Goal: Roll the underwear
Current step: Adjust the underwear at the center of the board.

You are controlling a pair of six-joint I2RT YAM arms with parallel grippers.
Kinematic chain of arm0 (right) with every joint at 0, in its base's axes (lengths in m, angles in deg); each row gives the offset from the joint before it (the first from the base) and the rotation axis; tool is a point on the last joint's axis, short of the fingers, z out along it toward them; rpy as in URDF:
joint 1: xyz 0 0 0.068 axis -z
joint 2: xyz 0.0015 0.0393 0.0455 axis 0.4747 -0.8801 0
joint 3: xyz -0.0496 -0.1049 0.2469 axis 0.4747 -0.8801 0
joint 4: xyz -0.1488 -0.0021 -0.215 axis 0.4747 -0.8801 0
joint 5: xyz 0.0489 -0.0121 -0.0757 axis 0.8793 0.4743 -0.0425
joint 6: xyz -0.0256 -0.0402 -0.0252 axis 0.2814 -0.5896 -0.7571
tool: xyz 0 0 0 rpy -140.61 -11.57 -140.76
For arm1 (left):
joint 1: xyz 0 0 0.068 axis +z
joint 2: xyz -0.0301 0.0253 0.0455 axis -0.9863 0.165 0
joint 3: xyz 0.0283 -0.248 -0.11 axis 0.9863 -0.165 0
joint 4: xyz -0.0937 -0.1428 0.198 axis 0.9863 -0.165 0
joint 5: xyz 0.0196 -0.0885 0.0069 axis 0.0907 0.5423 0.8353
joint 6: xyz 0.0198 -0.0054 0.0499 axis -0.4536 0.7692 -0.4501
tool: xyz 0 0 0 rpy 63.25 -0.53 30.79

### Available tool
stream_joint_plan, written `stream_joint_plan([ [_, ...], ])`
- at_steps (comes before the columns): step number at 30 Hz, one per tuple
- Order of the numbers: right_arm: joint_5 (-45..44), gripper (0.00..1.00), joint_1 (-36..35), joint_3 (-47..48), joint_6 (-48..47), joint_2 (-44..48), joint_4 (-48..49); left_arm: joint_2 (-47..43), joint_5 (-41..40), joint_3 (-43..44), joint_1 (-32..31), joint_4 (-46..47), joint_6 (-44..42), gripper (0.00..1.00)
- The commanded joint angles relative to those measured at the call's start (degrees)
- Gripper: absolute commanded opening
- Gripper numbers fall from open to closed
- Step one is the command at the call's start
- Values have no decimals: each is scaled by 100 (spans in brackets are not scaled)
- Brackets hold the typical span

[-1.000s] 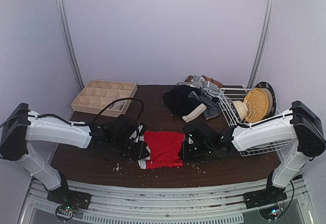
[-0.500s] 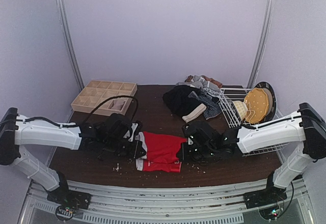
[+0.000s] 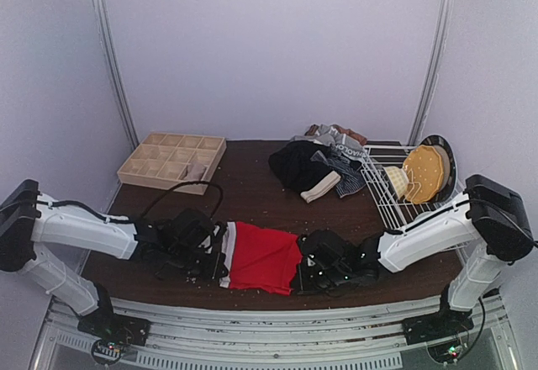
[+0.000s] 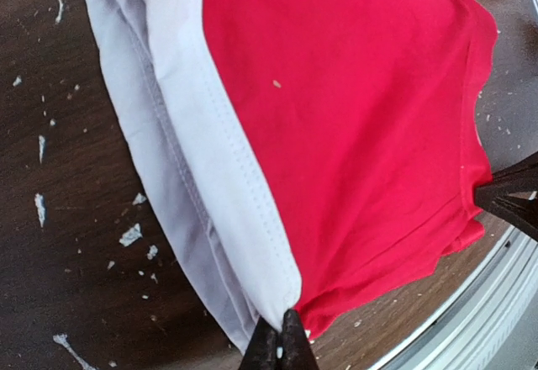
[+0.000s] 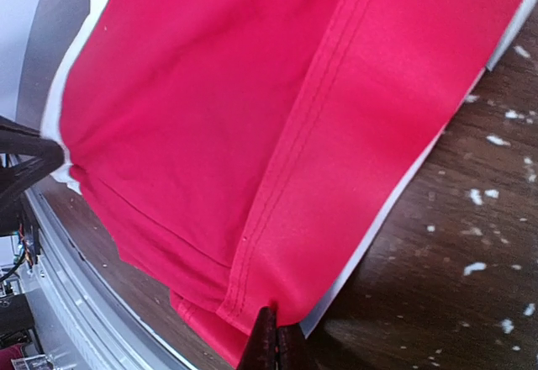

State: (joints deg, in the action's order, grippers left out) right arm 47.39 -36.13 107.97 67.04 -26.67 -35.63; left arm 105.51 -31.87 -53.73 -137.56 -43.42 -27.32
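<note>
Left pincer (image 4: 279, 340) is clamped tight on the near corner where the pale waistband (image 4: 193, 134) meets red cloth; the right pincer (image 5: 271, 336) nips the opposite hemmed corner likewise. Held so, the red underwear (image 3: 262, 256) lies stretched flat at the near edge of the table (image 3: 252, 181), probably to give a straight edge for rolling. Farther back sit the heap of other underwear (image 3: 313, 164) and the wooden tray (image 3: 172, 160).

Soft, even light fills the overhead view, tinting the pale backdrop (image 3: 269, 50) lilac while the dark table (image 3: 252, 183) looks dim and slightly grainy. In both wrist views the red underwear (image 4: 336, 118) shows bright and sharp, its stitching crisp.
</note>
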Motion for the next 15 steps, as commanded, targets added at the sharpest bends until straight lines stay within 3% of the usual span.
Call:
stream_joint_plan([
  [1,79,0,-108,-129,30,-197,-89,147,16,-151,-25,280,54,0],
  [3,54,1,-130,-150,-11,-108,-145,99,16,-212,-25,269,46,0],
  [6,-73,14,-185,-172,-129,171,-384,-166,-36,-303,-25,114,22,7],
  [7,-119,18,-196,-167,-164,299,-503,-317,-63,-339,-25,17,11,12],
  [10,-256,27,-219,-78,-353,697,-919,-880,-189,-367,-33,-462,-57,40],
  [12,-356,32,-236,76,-520,912,-1230,-1327,-333,-327,-53,-841,-119,53],
  [15,-553,35,-248,360,-690,1044,-1541,-1814,-446,-183,-69,-1234,-259,56],
])
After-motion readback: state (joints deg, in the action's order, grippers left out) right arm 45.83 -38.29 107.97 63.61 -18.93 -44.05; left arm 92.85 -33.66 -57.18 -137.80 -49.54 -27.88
